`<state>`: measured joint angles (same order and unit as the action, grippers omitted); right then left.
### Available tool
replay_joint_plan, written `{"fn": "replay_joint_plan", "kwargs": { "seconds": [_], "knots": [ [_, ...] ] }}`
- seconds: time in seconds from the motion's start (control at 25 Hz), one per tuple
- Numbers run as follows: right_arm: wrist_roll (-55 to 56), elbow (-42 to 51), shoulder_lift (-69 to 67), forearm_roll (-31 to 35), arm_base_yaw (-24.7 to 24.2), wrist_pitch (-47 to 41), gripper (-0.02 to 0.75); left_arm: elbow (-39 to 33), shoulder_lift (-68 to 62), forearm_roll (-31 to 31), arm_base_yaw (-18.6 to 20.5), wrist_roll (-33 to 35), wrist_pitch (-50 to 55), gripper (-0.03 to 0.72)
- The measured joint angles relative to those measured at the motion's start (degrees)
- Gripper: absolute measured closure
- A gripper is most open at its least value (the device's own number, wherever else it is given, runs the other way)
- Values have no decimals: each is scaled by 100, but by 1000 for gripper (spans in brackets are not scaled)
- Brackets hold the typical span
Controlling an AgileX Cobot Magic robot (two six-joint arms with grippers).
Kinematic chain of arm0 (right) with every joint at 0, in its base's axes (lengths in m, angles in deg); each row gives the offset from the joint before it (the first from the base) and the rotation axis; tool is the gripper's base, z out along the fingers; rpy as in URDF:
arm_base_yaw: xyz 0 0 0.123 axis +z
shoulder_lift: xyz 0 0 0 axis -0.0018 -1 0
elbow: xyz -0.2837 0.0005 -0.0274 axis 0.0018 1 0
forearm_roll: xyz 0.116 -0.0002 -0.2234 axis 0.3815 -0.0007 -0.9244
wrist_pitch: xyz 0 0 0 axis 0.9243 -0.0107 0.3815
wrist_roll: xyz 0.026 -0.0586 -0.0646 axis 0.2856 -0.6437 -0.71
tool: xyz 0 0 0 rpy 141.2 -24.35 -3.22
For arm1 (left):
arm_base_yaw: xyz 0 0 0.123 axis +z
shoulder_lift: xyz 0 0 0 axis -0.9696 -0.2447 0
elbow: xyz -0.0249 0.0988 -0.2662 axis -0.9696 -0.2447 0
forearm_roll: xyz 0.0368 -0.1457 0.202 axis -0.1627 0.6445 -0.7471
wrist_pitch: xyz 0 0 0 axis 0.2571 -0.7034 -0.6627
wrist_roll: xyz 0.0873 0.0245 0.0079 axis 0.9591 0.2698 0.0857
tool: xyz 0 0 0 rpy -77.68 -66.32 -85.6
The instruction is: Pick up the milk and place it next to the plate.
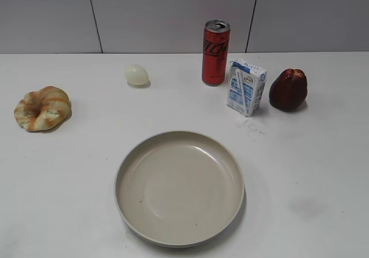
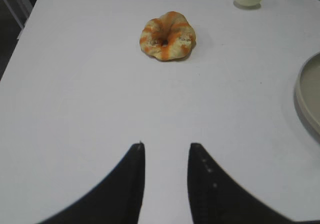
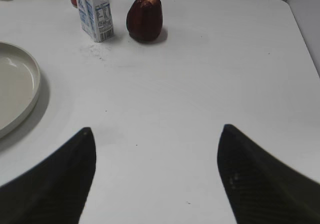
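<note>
Nearest the exterior camera sits the plate (image 1: pixel 179 188), a wide, shallow beige dish with nothing on it, resting on a white table (image 1: pixel 323 189).

Beyond the plate and to its right stands the milk (image 1: pixel 246 87), a small white carton with blue print, upright on its base with its long axis vertical and a straw fixed to its front. It is well apart from the plate. Just left of the milk and slightly farther back is a tall red can (image 1: pixel 215 52). Just right of the milk is a dark red fruit (image 1: pixel 288 89), close but not touching. Farther left from the milk lies a pale egg (image 1: pixel 137 75), and near the table's left edge a glazed pastry (image 1: pixel 42 108).

Neither arm shows in the exterior view. In the right wrist view, the right gripper (image 3: pixel 156 146) hovers over bare table with its 2 dark fingers spread wide and nothing between them. From it, the milk (image 3: pixel 95 11) lies ahead and to the left, well apart, with the fruit (image 3: pixel 144 17) just beside it and the plate's rim (image 3: pixel 31 91) at the left. In the left wrist view, the left gripper (image 2: pixel 166 156) has its 2 fingers set close together with a narrow gap, holding nothing; it faces the pastry (image 2: pixel 167 35), and the milk is out of that view.

My judgement: the right arm is nearer the milk. Its reach must go forward and left, closing on the carton's sides without nudging the can or fruit.
</note>
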<state>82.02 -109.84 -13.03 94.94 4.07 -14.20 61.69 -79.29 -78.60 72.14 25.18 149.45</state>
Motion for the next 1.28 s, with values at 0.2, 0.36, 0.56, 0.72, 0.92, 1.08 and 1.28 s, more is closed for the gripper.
{"fn": "replay_joint_plan", "kwargs": {
  "seconds": [0.2,0.36,0.56,0.72,0.92,1.08,1.28],
  "knots": [
    [0,0,0,0,0,8,165,0,0,0,0,0,0,459],
    [0,0,0,0,0,7,165,0,0,0,0,0,0,459],
    [0,0,0,0,0,7,165,0,0,0,0,0,0,459],
    [0,0,0,13,0,7,165,0,0,0,0,0,0,459],
    [89,-75,-81,17,0,357,165,0,0,0,0,0,0,459],
    [106,22,-435,19,0,1844,165,0,0,0,0,0,0,459],
    [108,351,-1407,63,0,3830,165,0,0,0,0,0,0,459]
  ]
}}
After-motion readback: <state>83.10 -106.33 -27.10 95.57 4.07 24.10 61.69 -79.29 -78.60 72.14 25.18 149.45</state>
